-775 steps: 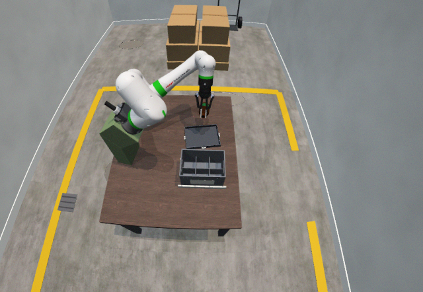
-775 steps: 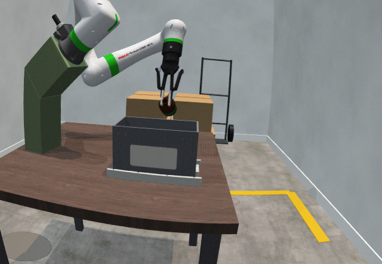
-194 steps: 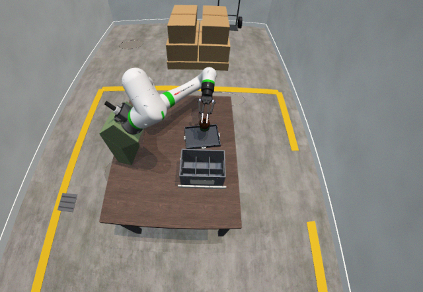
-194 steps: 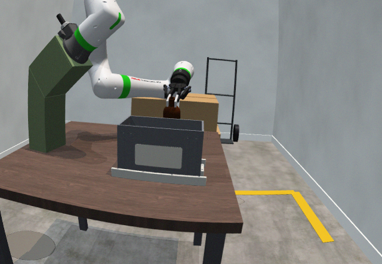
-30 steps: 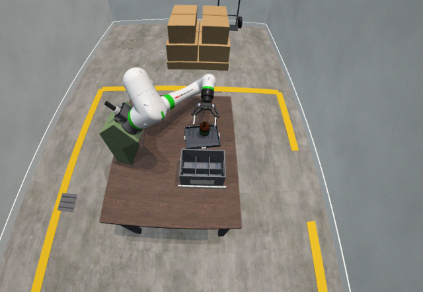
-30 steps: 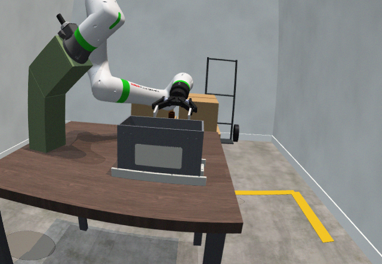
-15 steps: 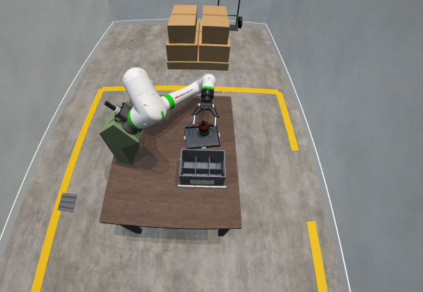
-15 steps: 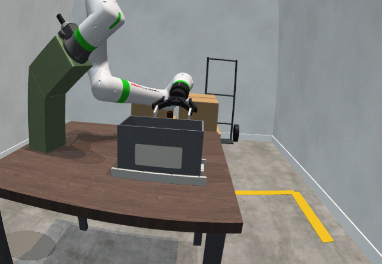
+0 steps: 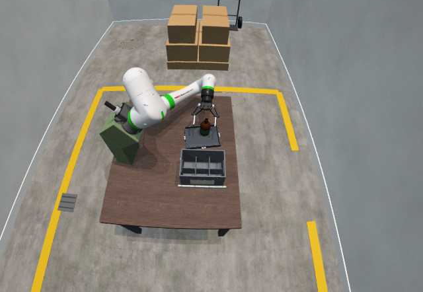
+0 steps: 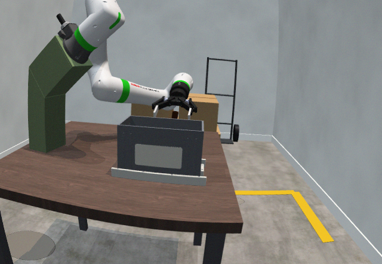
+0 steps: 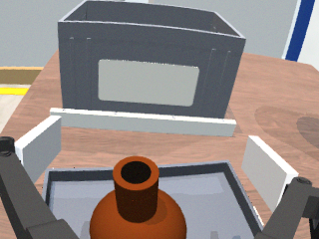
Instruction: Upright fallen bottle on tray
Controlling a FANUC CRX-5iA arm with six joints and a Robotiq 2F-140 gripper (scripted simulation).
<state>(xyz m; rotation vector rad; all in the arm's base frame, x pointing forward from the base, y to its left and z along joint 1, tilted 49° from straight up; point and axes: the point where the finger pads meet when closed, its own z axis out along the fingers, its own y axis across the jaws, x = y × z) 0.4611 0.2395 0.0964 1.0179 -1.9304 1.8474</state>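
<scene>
The brown bottle stands on its base on the dark tray but leans toward the gripper. In the wrist view its mouth faces the camera, and its lower part is out of frame. In the exterior view the crate hides most of it and the tray. My gripper is open wide, with one white finger pad on each side of the bottle, apart from it. The grey crate stands level beside the tray.
A low white rail runs along the crate's front side; another white rail lies between crate and tray. The green pedestal carries the arm at the left. Cardboard boxes stand behind the table.
</scene>
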